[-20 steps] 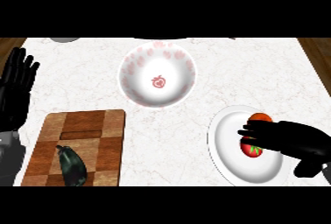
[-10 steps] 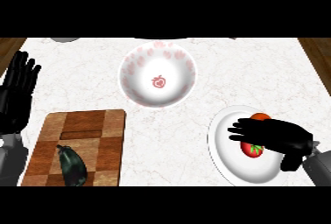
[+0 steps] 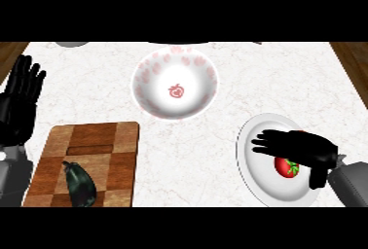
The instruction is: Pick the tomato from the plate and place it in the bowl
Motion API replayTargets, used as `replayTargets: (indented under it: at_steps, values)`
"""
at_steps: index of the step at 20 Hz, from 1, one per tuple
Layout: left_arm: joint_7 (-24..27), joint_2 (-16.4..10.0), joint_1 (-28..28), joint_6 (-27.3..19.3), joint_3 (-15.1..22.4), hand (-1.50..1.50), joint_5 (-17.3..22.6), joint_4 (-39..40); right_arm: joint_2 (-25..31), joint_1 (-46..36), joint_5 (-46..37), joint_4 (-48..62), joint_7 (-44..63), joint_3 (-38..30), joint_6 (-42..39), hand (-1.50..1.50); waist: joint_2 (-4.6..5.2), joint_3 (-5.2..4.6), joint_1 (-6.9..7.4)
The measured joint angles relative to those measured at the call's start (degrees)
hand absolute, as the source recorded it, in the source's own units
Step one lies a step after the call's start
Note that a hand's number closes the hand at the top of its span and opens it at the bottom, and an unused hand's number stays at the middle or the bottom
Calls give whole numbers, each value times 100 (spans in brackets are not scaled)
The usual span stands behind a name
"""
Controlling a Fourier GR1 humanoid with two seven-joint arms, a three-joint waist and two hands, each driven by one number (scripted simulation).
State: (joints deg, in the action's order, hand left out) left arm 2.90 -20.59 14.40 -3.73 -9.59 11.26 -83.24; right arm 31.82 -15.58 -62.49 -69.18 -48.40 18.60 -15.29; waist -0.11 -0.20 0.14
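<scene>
A red tomato (image 3: 287, 168) with a green stem lies on the white plate (image 3: 260, 182) at the right. My right hand (image 3: 300, 148) hovers just over it, palm down, fingers stretched toward the left and thumb hanging beside the tomato; it covers the tomato's upper part. Whether it touches the tomato I cannot tell. The white bowl (image 3: 174, 89) with red marks stands at the upper middle, apart from the plate. Along the left edge my left hand (image 3: 19, 99) rests open, fingers up.
A wooden cutting board (image 3: 86, 160) lies at the lower left with a dark green vegetable (image 3: 79, 184) on it. A grey object (image 3: 69, 44) peeks in at the top left. The counter's wooden edge (image 3: 352, 58) shows at the far right.
My right hand has stayed in about the same place over the tomato, which still shows about as much from under it. The left hand has shifted slightly right.
</scene>
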Motion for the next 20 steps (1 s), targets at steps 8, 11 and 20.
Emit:
replayTargets:
  at_steps: [8, 11, 20]
  values:
    - [-235, 83, 0, -40, 14, 0, -122, -266, -299, -165, -57, 343, -419, -194, 467, 150, -20, -38, -12]
    - [-159, 63, -8, 34, -94, 0, -87, -165, -318, -164, -41, 414, -425, -332, 552, 150, -20, -41, -27]
    - [-148, 67, -41, 36, -121, 0, -80, -204, 273, -493, 276, 1716, 2139, -2319, 284, 150, 34, 4, -42]
